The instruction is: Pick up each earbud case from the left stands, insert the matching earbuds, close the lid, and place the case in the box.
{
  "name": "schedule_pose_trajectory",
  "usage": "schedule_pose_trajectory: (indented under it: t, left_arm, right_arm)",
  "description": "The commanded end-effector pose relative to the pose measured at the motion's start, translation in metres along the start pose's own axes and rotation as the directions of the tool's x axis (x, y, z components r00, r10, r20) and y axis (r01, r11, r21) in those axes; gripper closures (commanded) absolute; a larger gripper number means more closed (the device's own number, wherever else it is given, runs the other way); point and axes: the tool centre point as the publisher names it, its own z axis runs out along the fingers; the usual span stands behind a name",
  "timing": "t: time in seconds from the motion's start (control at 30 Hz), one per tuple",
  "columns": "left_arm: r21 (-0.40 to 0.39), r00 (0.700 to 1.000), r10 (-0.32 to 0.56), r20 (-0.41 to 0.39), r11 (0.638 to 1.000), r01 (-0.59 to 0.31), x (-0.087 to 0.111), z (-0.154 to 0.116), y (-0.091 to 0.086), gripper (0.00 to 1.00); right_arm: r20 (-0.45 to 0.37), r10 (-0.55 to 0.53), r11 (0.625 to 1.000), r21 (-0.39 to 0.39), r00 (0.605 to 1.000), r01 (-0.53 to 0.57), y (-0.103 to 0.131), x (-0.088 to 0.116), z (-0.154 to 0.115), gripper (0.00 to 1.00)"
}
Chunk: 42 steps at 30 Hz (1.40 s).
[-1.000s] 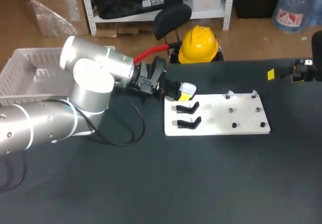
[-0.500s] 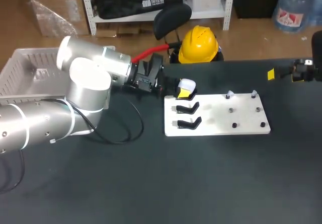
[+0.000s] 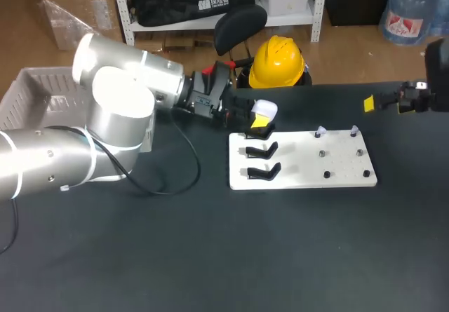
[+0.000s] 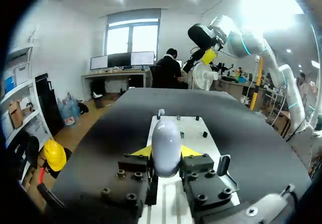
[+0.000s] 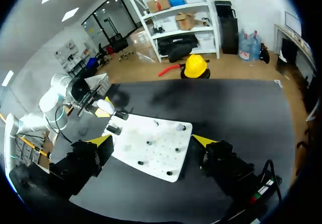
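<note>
The left gripper (image 4: 166,154) pinches the small white rounded earbud case (image 4: 166,136) between its yellow tips. The right gripper (image 5: 153,141) is spread wide.

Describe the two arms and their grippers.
The left arm is fat silver-white cylinders with rounded joints, and a thin black cable trails off it. The right arm is silver-white too, with teal rings. The left gripper and right gripper are black bolted blocks with bright yellow fingertips.

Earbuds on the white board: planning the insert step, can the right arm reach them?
Probably yes: the right claw is open, only bare table lies between it and the earbuds; the left claw holds the case well aside.
</note>
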Motion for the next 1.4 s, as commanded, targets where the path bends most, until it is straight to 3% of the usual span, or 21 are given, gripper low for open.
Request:
schedule_pose_trajectory:
  t: [0.03, 0.43, 0.73, 1.4]
  left_arm:
    - [-0.008, 0.999, 0.011, -0.035, 1.0, -0.012, -0.015, 0.01, -0.003, 1.0]
    - [-0.016, 0.994, 0.092, -0.064, 0.996, -0.093, -0.05, 0.022, -0.008, 1.0]
    - [0.021, 0.991, 0.118, -0.056, 0.993, -0.117, -0.055, 0.034, -0.008, 1.0]
    - [0.035, 0.986, 0.161, -0.036, 0.987, -0.16, -0.061, 0.034, -0.015, 1.0]
  right_arm:
    - [-0.019, -0.004, 1.0, -0.003, 1.0, 0.004, 0.012, -0.008, 0.019, 0.0]
    - [-0.095, -0.05, 0.998, -0.054, 0.994, 0.045, 0.039, -0.01, 0.048, 0.0]
    - [-0.152, -0.084, 0.994, -0.079, 0.985, 0.072, 0.053, -0.013, 0.067, 0.0]
    - [-0.163, -0.086, 0.992, -0.101, 0.983, 0.07, 0.062, -0.018, 0.087, 0.0]
